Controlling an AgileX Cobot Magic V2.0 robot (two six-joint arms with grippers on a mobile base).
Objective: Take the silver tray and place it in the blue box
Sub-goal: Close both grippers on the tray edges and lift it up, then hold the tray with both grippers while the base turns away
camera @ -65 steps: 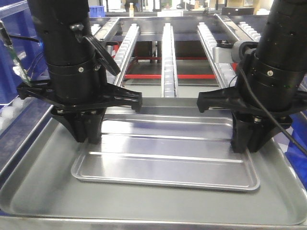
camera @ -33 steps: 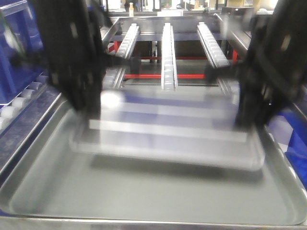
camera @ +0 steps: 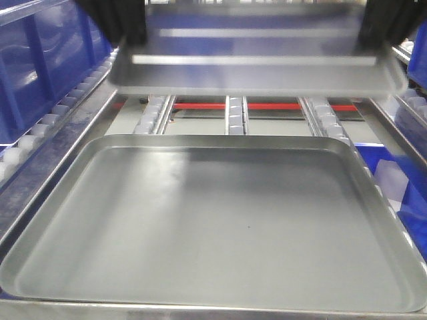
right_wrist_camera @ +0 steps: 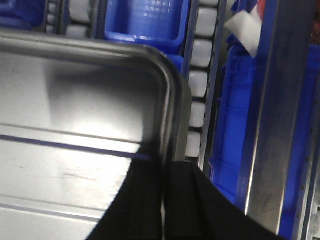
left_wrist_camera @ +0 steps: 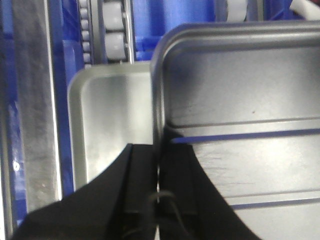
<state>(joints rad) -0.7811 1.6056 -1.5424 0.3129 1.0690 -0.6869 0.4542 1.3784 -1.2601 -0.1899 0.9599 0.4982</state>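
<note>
The silver tray, 1 s ago inside the grey tray, now hangs above it, with the left gripper and right gripper clenching its rim.

Motion blur smeared the silver tray in the front view, and its far side showed just below the top edge. Both wrist views cropped it. The left fingers and right fingers ran off the bottom edge as soft dark shapes.

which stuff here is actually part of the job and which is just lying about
Job: silver tray, held by left gripper and right gripper; blue box, likely the ribbed crate at left.
Lying about: large grey tray; roller rails; small blue bin.
</note>
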